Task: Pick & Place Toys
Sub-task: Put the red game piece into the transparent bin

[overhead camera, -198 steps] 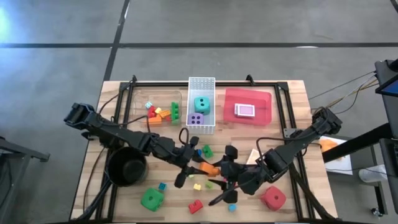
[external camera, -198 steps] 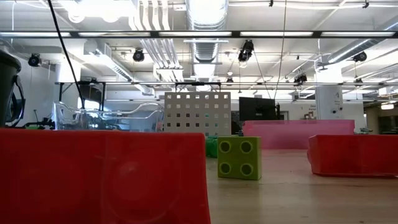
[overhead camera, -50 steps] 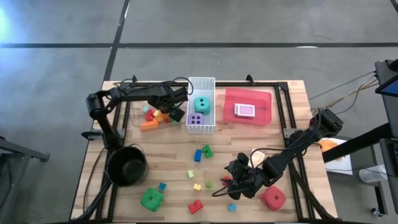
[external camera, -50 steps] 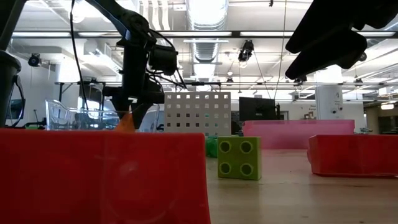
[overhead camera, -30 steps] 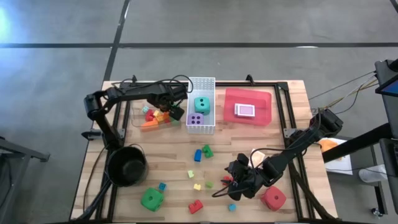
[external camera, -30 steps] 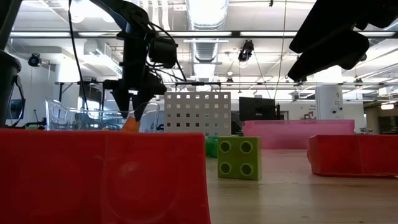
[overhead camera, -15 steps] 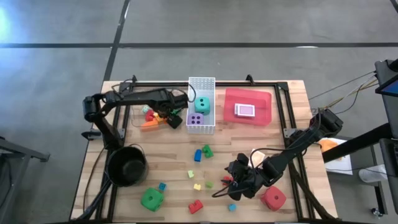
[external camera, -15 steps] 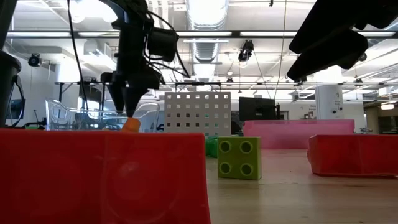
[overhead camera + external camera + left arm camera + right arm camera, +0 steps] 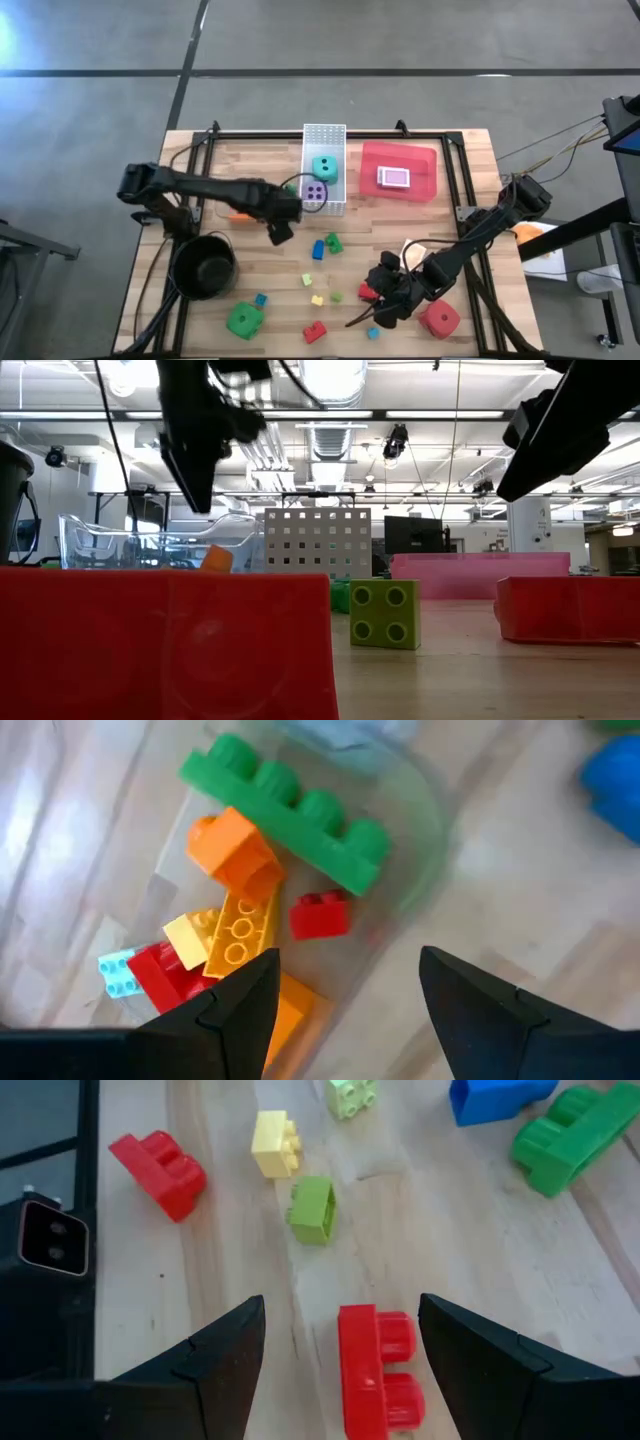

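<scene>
My left jaws (image 9: 281,232) hang above the surface (image 9: 440,215), just beside the corner of the clear tray (image 9: 150,545) and near the white perforated basket (image 9: 323,140). They stand partly open and grip nothing. Directly ahead of them, inside the tray, lies a pile of bricks: a long green brick (image 9: 290,808), an orange brick (image 9: 235,850), a yellow brick (image 9: 238,928), a small red brick (image 9: 320,914) and a light-blue brick (image 9: 119,975). An orange brick lies closest to the gap between the fingers. None of these bricks touches the jaws.

My right jaws (image 9: 378,302) are low over the near part of the surface, also partly open. A red two-stud brick (image 9: 376,1368) lies between the two fingers, in line with the gap. I cannot tell whether the fingers touch it. Beyond the fingertips lie a lime-green brick (image 9: 312,1209), a yellow brick (image 9: 276,1142) and a pale green brick (image 9: 351,1095). A red brick (image 9: 160,1172) lies off to one side of the jaws; a blue brick (image 9: 497,1098) and a green brick (image 9: 574,1135) lie off to the other.

In the basket sit a teal die (image 9: 323,168) and a purple die (image 9: 315,191). A green die (image 9: 243,321) and a red die (image 9: 438,319) rest on the surface, the red die just beside my right arm. A card pack (image 9: 393,178) lies in the red tray (image 9: 425,160). The black pot (image 9: 205,266) stands below my left arm.
</scene>
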Motion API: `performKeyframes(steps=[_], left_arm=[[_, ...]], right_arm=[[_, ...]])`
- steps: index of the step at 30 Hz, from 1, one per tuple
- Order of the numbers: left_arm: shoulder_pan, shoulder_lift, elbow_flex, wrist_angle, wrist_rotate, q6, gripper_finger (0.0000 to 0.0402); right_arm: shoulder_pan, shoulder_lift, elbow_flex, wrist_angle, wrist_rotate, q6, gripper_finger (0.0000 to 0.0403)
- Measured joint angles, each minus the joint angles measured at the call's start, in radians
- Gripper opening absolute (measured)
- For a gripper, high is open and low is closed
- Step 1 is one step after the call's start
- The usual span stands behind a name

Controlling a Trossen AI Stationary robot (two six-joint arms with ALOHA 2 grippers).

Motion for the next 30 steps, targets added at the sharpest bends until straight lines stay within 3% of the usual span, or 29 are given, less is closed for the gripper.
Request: performKeyframes(steps=[6, 10, 17, 26, 30], left_arm=[[-0.051, -0.106, 0.0, -0.002, -0.098, -0.089, 0.0241], [-0.06, -0.169, -0.001, 0.006, -0.092, -0.142, 0.0241], [-0.15, -0.23, -0.006, 0.135, -0.026, -0.108, 0.0234], [-0.339, -0.233, -0.007, 0.288, -0.048, -0.055, 0.0139], [-0.4, -0.233, -0.007, 0.36, -0.098, -0.028, 0.0117]], right_arm=[[-0.001, 0.0, 0.0, -0.001, -0.002, -0.001, 0.0255], [-0.001, 0.0, 0.0, -0.001, -0.01, -0.008, 0.0255], [0.0, 0.0, 0.0, -0.005, -0.031, -0.018, 0.0255], [0.0, 0.0, 0.0, -0.019, -0.063, -0.021, 0.0255], [0.004, 0.0, 0.0, -0.058, -0.084, -0.025, 0.0255]])
